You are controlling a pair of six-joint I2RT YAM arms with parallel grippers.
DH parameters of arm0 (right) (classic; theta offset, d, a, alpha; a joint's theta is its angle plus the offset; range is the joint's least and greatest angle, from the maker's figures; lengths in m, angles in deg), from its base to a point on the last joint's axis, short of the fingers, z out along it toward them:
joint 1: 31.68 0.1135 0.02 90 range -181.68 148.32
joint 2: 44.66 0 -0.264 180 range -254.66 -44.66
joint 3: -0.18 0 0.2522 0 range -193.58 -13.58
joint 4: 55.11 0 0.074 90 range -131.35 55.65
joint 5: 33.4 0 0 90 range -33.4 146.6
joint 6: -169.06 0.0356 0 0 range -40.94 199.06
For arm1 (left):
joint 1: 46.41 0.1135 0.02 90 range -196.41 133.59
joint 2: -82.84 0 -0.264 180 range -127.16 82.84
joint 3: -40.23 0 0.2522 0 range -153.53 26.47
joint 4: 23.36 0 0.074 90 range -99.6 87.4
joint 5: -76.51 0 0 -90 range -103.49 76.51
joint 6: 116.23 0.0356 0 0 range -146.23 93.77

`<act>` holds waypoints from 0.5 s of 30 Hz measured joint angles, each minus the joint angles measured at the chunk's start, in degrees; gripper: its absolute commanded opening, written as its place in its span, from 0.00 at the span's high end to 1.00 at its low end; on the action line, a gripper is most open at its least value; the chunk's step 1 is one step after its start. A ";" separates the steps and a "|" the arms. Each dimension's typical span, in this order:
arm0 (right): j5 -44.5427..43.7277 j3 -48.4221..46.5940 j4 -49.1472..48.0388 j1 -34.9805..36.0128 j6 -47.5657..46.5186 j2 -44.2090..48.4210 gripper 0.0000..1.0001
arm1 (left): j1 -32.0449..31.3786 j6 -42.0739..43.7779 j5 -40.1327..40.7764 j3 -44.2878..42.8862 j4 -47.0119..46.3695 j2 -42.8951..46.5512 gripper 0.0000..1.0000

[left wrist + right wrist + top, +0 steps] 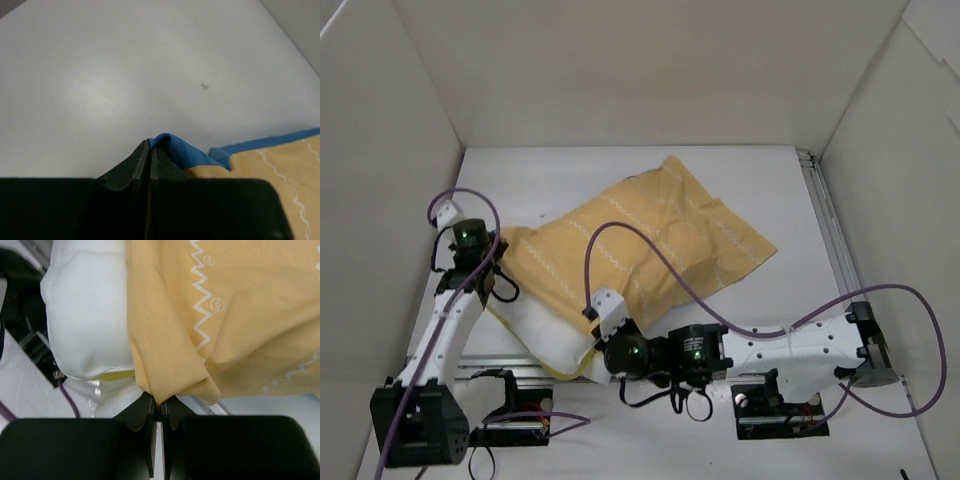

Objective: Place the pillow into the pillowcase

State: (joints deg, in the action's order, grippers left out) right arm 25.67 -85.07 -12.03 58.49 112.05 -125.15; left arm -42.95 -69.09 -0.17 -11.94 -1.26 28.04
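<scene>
The pillowcase (660, 240) lies slanted across the table, yellow-orange face up, bulging over the pillow. The white pillow (545, 330) sticks out of its near-left end. My left gripper (498, 250) is shut on the pillowcase's left edge. In the left wrist view the gripper (150, 145) pinches a blue fold of the pillowcase (182, 150). My right gripper (598, 330) is shut on the near edge. In the right wrist view the gripper (161, 402) pinches a yellow fold of the pillowcase (240, 315), beside the pillow (85, 315) and its yellow piping (117, 374).
White enclosure walls (390, 120) close in the table (570, 180) on three sides. An aluminium rail (830, 230) runs along the right side and another (485, 372) lies near the arm bases. Purple cables (650, 250) loop over the pillowcase.
</scene>
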 measured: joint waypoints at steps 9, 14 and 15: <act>19.50 -1.01 -3.50 -33.29 -8.79 5.92 1.00 | -8.87 13.25 -9.35 -31.91 1.49 -24.35 1.00; 32.87 -14.62 -1.20 -50.56 -13.16 3.91 1.00 | -9.57 19.45 -14.93 -60.26 11.21 -35.67 1.00; 34.84 -18.62 -0.28 -52.96 -13.64 3.13 1.00 | -9.11 20.09 -16.65 -66.16 14.01 -37.62 1.00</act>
State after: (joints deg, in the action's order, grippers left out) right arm 60.51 -103.69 -12.32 5.53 98.41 -122.03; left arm -52.06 -49.00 -16.82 -78.10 12.75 -9.58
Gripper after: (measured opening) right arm 0.007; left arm 0.006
